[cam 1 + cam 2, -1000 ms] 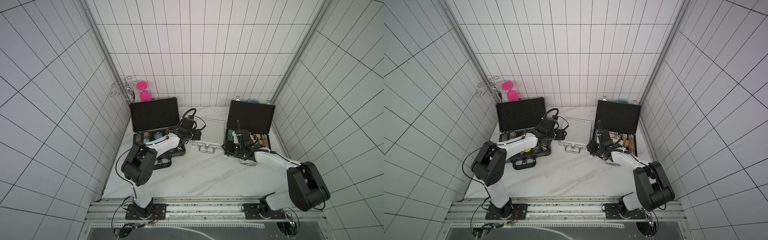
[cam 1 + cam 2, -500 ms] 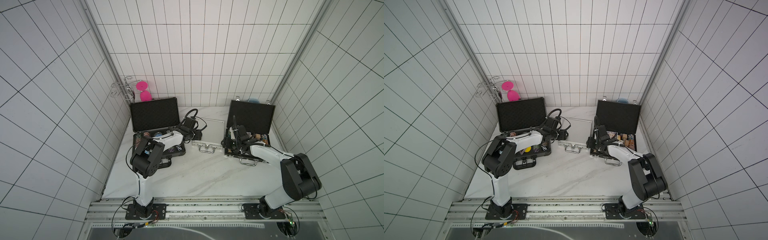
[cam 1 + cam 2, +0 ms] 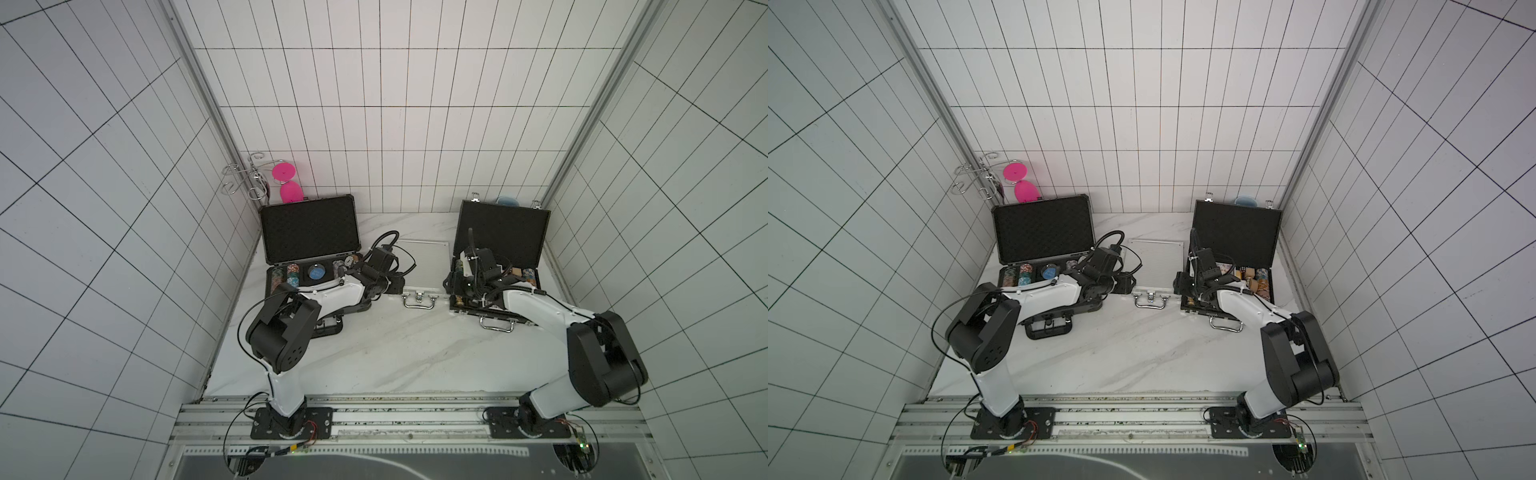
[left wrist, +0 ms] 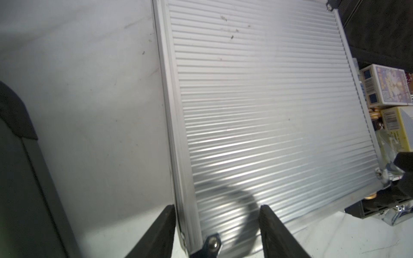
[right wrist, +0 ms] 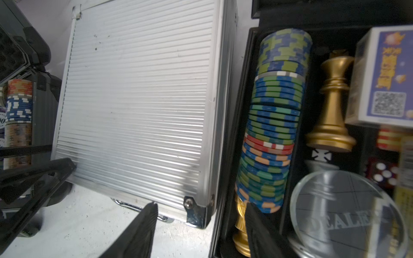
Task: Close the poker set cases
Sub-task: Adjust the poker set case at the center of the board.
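Silver ribbed aluminium dead centre in both top views: the small silver case (image 3: 424, 259) lies shut and flat, while the wide dark case (image 3: 309, 235) at centre left and the black case (image 3: 500, 232) at centre right stand lids upright, chips showing. Left gripper (image 4: 216, 208) hangs released, jaws straddling the silver case's edge. Right gripper (image 5: 201, 204) is spread and empty over the seam beside the black case. Both are low and unloaded, I reckon, to go for those raised lids.
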Tool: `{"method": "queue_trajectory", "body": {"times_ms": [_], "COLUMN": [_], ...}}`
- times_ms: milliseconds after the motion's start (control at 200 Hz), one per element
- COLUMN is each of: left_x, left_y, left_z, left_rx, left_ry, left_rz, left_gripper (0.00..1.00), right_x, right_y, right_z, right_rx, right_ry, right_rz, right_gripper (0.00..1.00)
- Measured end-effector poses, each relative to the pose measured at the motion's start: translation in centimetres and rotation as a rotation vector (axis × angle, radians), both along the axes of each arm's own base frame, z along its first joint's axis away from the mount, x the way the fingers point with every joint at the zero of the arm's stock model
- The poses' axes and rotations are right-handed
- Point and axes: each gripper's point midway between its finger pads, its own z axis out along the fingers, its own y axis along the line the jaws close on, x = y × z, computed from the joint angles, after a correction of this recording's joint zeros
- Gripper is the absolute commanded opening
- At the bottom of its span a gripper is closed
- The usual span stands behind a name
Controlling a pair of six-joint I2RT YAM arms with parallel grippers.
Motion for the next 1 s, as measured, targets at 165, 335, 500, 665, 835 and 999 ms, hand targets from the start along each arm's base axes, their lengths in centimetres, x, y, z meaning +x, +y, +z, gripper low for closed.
{"method": "queue_trajectory", "body": {"times_ms": [165,335,500,665,835,999], "left_x": [-0.3,-0.2,1.8,2.1,2.6,3.8], "left_y": [0.7,1.7,0.8,0.9,1.6,3.5], "left_z": [0.2,2.0,5.6,5.9,5.0,3.7], "left_rx": [0.032,0.056,0.029,0.040,0.070,0.099], "left_ry": [0.004,0.001,-0.081,-0.095,-0.090,-0.074], "left_rz": [0.013,0.009,-0.002,-0.012,-0.010,0.026], "left_gripper": [0.70,0.74,0.74,0.74,0.73,0.73], "right_x": [2.2,4.5,6.0,7.3,7.9,8.8], "right_y": [-0.4,0.1,0.8,1.8,2.5,3.3], "right_z": [-0.4,-1.2,-1.8,-1.7,-1.8,-1.8], "right_rx": [-0.015,-0.025,-0.041,-0.040,-0.042,-0.052], "right_ry": [-0.003,0.000,-0.006,-0.023,-0.031,-0.049], "right_rz": [0.001,0.029,0.066,0.118,0.174,0.210], "right_gripper": [0.65,0.63,0.61,0.60,0.59,0.60]}}
